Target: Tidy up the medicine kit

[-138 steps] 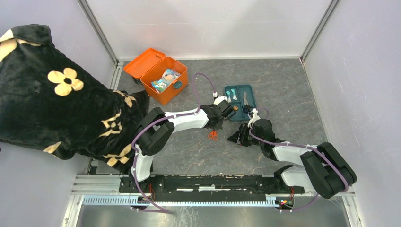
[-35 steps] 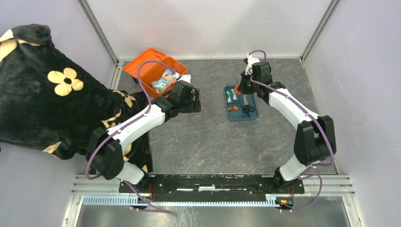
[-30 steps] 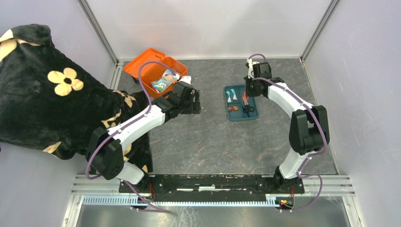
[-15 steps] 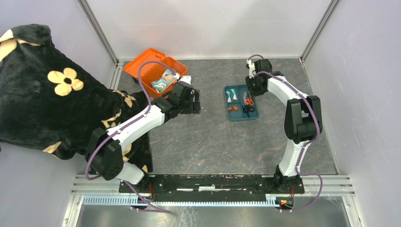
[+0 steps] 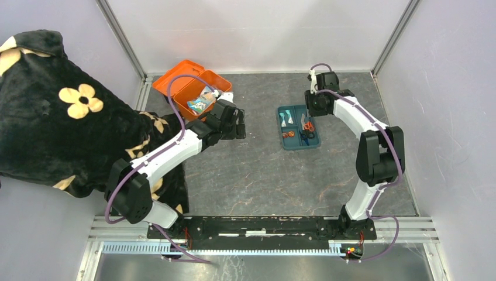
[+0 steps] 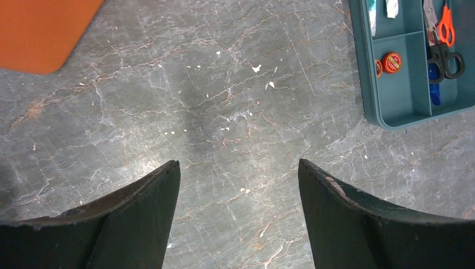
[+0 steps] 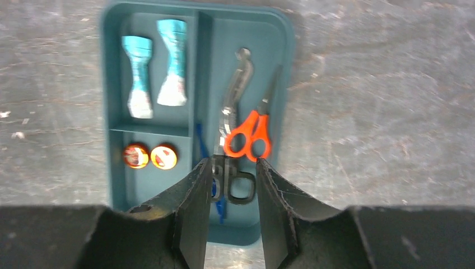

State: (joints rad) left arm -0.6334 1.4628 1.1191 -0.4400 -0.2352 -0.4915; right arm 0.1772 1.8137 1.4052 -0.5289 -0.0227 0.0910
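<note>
At the near edge of the grey, stone-like table (image 5: 263, 175), the two arm bases are fixed to a black rail (image 5: 251, 225). On the left side, a big black fuzzy cloth with pale flower shapes (image 5: 58, 129) is seen, and part of the left arm is hidden against it. The left gripper (image 5: 237, 124) is held over bare table, about halfway back. Its two dark fingers (image 6: 140, 224) are spread wide and nothing is held between them. A bit farther back and to the right, a flat teal tray (image 5: 298, 144) is laid on the table. Two teal and white packets (image 7: 140, 84) are kept in its left far part, and two small round red tins (image 7: 134, 156) in its left near part. In the long right part, orange scissors (image 7: 249, 134) are laid beside black-handled shears (image 7: 232, 117), with a thin blue thing (image 7: 199, 140) next to them. The right gripper (image 5: 313, 106) is held above the far end of the tray. Its jaws are parted and nothing is gripped. The medicine kit (image 5: 193, 88) is found in the far left corner of the table, just behind the left gripper. Its lid is laid open, and bright packets can be seen inside.
</note>
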